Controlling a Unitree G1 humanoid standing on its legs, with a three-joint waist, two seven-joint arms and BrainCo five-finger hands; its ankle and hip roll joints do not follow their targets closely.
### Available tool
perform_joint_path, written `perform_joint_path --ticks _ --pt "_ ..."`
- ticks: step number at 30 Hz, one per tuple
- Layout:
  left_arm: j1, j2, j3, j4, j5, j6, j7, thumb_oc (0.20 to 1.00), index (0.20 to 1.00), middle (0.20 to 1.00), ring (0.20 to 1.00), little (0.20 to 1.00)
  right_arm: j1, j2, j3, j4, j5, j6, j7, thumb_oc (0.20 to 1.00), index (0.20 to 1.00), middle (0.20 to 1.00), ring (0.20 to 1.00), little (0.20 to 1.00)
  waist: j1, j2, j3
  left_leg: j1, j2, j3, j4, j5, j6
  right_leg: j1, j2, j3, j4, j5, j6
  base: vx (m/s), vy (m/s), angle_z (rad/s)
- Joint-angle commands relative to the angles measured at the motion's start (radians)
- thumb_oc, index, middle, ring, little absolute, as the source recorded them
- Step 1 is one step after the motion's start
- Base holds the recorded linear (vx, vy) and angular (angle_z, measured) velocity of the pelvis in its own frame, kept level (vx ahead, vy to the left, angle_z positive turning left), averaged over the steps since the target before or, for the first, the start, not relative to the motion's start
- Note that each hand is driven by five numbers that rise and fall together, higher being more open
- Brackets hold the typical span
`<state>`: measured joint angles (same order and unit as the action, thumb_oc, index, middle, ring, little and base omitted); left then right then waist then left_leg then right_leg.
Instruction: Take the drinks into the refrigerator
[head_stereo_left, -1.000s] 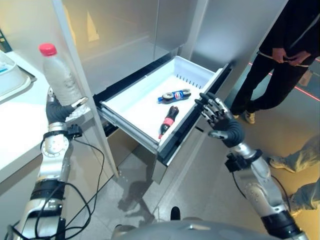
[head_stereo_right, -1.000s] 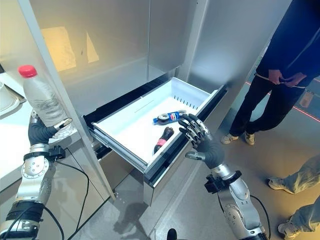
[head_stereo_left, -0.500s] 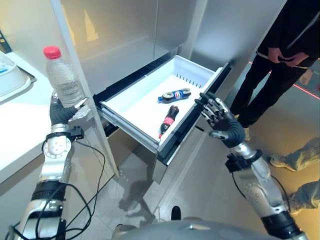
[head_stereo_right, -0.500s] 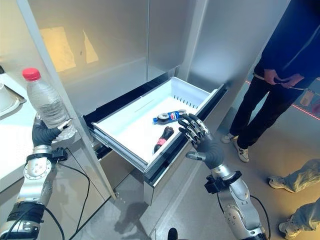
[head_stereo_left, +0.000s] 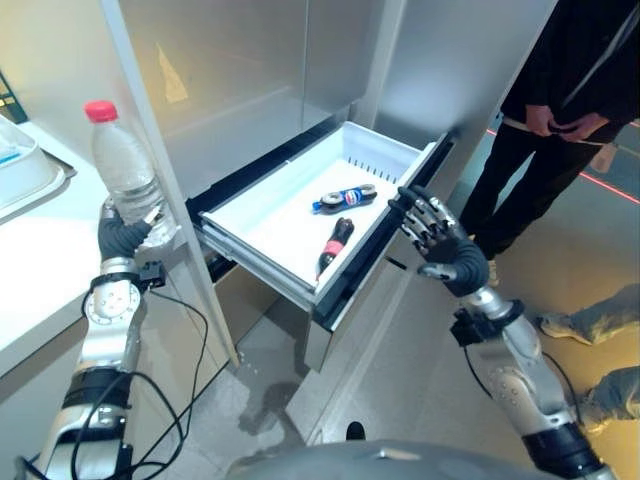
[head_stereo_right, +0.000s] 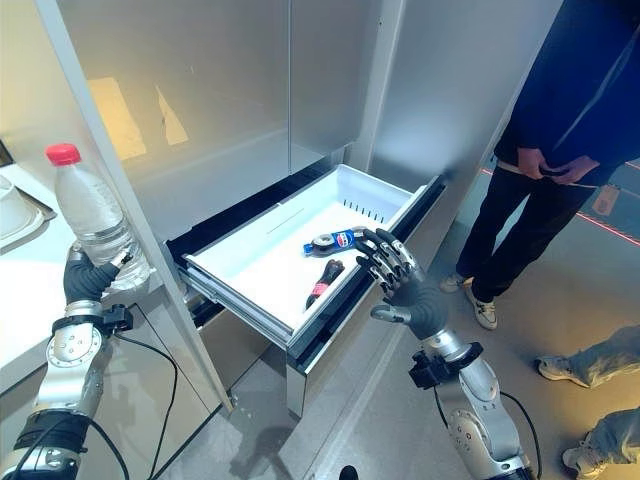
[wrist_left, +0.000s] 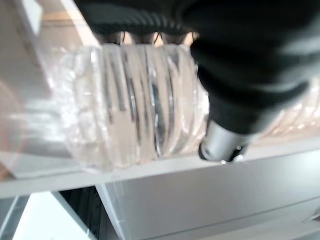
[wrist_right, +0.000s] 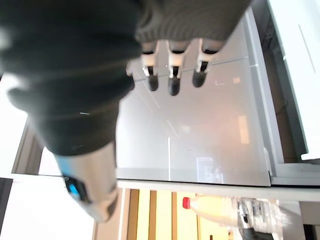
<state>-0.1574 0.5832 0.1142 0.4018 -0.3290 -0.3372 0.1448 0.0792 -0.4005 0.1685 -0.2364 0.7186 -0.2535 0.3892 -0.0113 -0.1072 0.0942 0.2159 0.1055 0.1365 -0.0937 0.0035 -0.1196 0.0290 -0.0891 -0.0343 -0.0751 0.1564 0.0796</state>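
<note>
My left hand (head_stereo_left: 118, 236) is shut on a clear water bottle (head_stereo_left: 124, 170) with a red cap, held upright beside the refrigerator's left edge; its ribbed body (wrist_left: 135, 112) shows close up in the left wrist view. The white freezer drawer (head_stereo_left: 262, 203) stands pulled out. Inside lie a dark cola bottle (head_stereo_left: 334, 240) with a red label and a blue-labelled bottle (head_stereo_left: 345, 197). My right hand (head_stereo_left: 440, 243) hovers open at the drawer's right front corner, fingers (wrist_right: 172, 75) spread, holding nothing.
A person (head_stereo_left: 555, 110) in dark clothes stands at the right, close to the drawer's far end. Another person's shoe and trouser leg (head_stereo_left: 600, 320) show at the right edge. A white counter (head_stereo_left: 40, 250) with a tray (head_stereo_left: 25, 165) lies at the left.
My left hand has closed on the bottle. The camera has shifted slightly. The right hand has barely moved.
</note>
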Motion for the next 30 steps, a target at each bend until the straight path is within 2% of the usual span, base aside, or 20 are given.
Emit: perform_joint_path --ticks 1,4,8,12,16,21,25,30 --pt "-0.052 -0.044 -0.027 -0.083 -0.004 -0.054 -0.068 0.2 0.2 0.2 0.2 0.2 -0.069 0.0 -0.058 -0.089 0.004 -0.035 -0.01 1.0 1.0 1.0 1.0 1.0 -0.022 0.038 0.047 0.011 -0.063 -0.035 0.006 -0.094 0.102 0.04 0.031 -0.023 0.117 -0.126 0.012 0.0 0.0 0.0" --pt "-0.009 -0.052 -0.008 -0.178 -0.062 -0.066 -0.117 0.2 0.2 0.2 0.2 0.2 -0.09 -0.011 -0.092 -0.046 -0.052 -0.044 -0.04 1.0 1.0 1.0 1.0 1.0 -0.011 0.036 0.047 0.009 -0.063 -0.041 0.006 -0.093 0.103 0.043 0.029 -0.029 0.116 -0.127 0.012 0.0 0.0 0.0" --pt "0.071 -0.077 0.026 -0.341 -0.2 -0.065 -0.217 0.2 0.2 0.2 0.2 0.2 -0.159 -0.049 -0.162 0.068 -0.171 -0.067 -0.137 1.0 1.0 1.0 1.0 1.0 0.011 0.033 0.042 0.009 -0.062 -0.052 0.006 -0.094 0.106 0.05 0.024 -0.037 0.113 -0.125 0.012 0.0 0.0 0.0" --pt "0.106 -0.086 0.01 -0.465 -0.321 -0.052 -0.289 0.2 0.2 0.2 0.2 0.2 -0.243 -0.091 -0.171 0.188 -0.165 -0.057 -0.192 1.0 1.0 1.0 1.0 1.0 0.037 0.022 0.038 0.006 -0.064 -0.061 0.006 -0.093 0.108 0.061 0.02 -0.049 0.105 -0.119 0.011 -0.01 -0.004 0.02" --pt "0.147 -0.091 -0.023 -0.586 -0.413 -0.02 -0.356 0.2 0.2 0.2 0.2 0.2 -0.304 -0.119 -0.117 0.252 -0.078 -0.022 -0.155 1.0 1.0 1.0 1.0 1.0 0.06 0.009 0.041 0.003 -0.066 -0.07 0.006 -0.091 0.11 0.069 0.017 -0.063 0.099 -0.115 0.009 -0.02 -0.018 0.12" --pt "0.168 -0.085 -0.058 -0.661 -0.457 0.009 -0.391 0.2 0.2 0.2 0.2 0.2 -0.354 -0.129 -0.039 0.287 -0.004 0.02 -0.116 1.0 1.0 1.0 1.0 1.0 0.075 0.003 0.047 0.003 -0.067 -0.073 0.006 -0.089 0.113 0.07 0.014 -0.068 0.102 -0.114 0.007 -0.02 -0.01 0.05" --pt "0.194 -0.048 -0.102 -0.736 -0.487 0.043 -0.447 0.2 0.2 0.2 0.2 0.2 -0.417 -0.16 0.052 0.286 0.082 0.076 -0.04 1.0 1.0 1.0 1.0 1.0 0.087 0.002 0.055 0.002 -0.068 -0.074 0.006 -0.086 0.115 0.069 0.013 -0.072 0.106 -0.114 0.007 -0.01 -0.004 0.02" --pt "0.21 0.0 -0.165 -0.796 -0.514 0.075 -0.5 0.2 0.2 0.2 0.2 0.2 -0.474 -0.21 0.137 0.291 0.136 0.112 0.021 1.0 1.0 1.0 1.0 1.0 0.091 0.001 0.06 0.002 -0.068 -0.074 0.006 -0.085 0.115 0.067 0.011 -0.075 0.109 -0.114 0.008 -0.01 -0.001 0.02"
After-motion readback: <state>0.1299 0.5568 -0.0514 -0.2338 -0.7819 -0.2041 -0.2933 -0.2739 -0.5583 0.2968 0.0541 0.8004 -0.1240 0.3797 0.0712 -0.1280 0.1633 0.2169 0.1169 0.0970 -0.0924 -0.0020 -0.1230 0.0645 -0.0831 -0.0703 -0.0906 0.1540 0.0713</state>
